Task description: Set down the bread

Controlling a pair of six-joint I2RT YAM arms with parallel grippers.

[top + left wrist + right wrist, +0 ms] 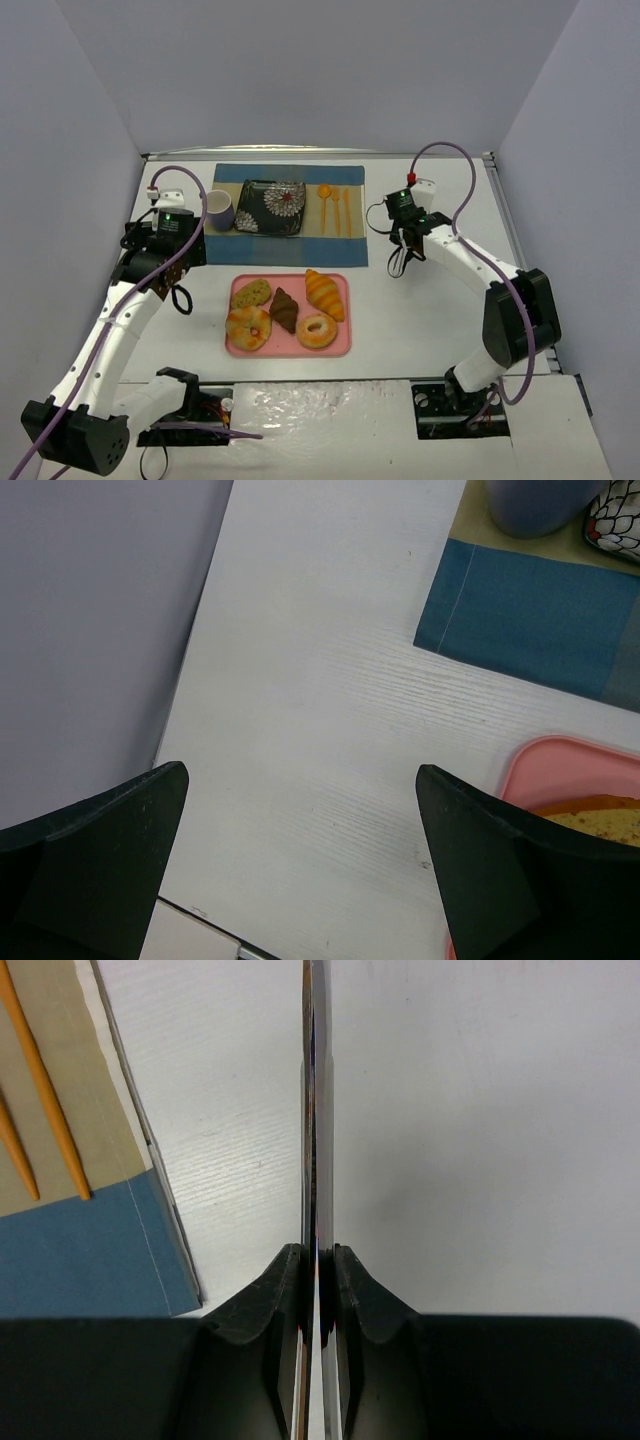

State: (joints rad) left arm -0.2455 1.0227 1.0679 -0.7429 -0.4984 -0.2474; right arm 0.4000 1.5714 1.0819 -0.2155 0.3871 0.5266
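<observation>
Nearest the bases, the pink tray (275, 279) sits on the white surface (420, 320) with all five breads in it: frosted doughnut (248, 327) and ring doughnut (316, 330) in the near row, greenish bun (251, 293), chocolate croissant (285, 309) and plain croissant (324, 294) behind. None is lifted, so the task's bread is in the tray and placing has not begun, as I judge it. Left pincer (302, 780) is released, jaws wide, nothing between them, hovering over bare surface just left of the tray; its wrist view catches the tray's pink rim and a bit of bun at lower right. That looks like a ready pose for a grab from the left side. Right pincer (318, 1252) is clenched on a thin metal strip (315, 1110) seen edge-on, beside the right edge of the placemat (345, 250). Could be tongs or a knife, cannot tell. It is held upright on edge between the pads, probably so it can reach down onto a bread, but that is a guess. Further back, on the placemat, the dark floral plate (271, 206) is bare, which makes it the likely target. A mug (219, 210) stands touching or just beside its left edge, and the orange cutlery (335, 208) lies to its right, so a drop has to land between them.
</observation>
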